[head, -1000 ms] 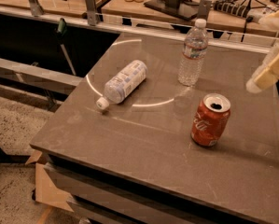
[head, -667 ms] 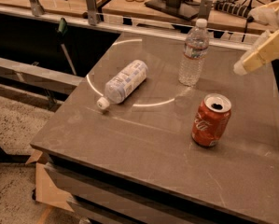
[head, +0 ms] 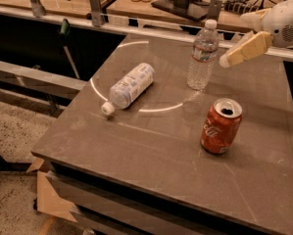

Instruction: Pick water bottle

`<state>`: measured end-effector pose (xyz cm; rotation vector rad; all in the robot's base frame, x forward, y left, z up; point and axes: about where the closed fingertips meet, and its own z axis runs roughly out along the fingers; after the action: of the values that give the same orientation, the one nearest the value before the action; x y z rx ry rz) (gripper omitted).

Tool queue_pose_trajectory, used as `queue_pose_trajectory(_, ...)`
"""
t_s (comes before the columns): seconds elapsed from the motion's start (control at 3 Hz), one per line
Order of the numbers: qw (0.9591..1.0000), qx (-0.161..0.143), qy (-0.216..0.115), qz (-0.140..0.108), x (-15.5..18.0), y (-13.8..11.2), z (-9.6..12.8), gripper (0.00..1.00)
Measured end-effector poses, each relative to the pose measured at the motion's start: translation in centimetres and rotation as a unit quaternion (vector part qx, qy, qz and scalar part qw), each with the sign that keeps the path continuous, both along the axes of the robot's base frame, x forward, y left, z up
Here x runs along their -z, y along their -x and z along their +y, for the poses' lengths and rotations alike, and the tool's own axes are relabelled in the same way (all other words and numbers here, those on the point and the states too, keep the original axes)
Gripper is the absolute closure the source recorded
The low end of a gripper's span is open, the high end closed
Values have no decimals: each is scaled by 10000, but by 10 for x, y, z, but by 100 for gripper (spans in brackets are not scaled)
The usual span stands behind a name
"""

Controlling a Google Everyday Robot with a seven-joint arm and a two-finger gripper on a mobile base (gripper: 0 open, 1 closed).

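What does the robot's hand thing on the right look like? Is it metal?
The pincer, upper right beside the water bottle, doesn't look metallic. Its two fingers are pale cream, blunt and rounded, set apart. They grow from a smooth white rounded shell bearing a patch of small dark dots, like a speaker grille. No cables show on it; the arm itself is out of view.

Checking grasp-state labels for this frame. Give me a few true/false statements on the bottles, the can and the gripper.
1. The water bottle stands upright on the table. True.
2. The gripper holds the water bottle. False: it is in the air just right of the bottle, not touching it.
3. The wide labelled bottle lies on its side. True.
4. The red can is tipped over. False: it stands upright, nearer the camera than the water bottle.
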<state>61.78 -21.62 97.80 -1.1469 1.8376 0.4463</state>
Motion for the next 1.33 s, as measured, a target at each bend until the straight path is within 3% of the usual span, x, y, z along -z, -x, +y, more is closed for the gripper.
queue_pose_trajectory(0.33,9998,-30,-194,88,18,-20,2,0)
queue_pose_trajectory(0.67,9987,-241,-374,243,39,-36,11,14)
queue_pose_trajectory(1.33,9948,-903,-263,395,56,-26,38,57)
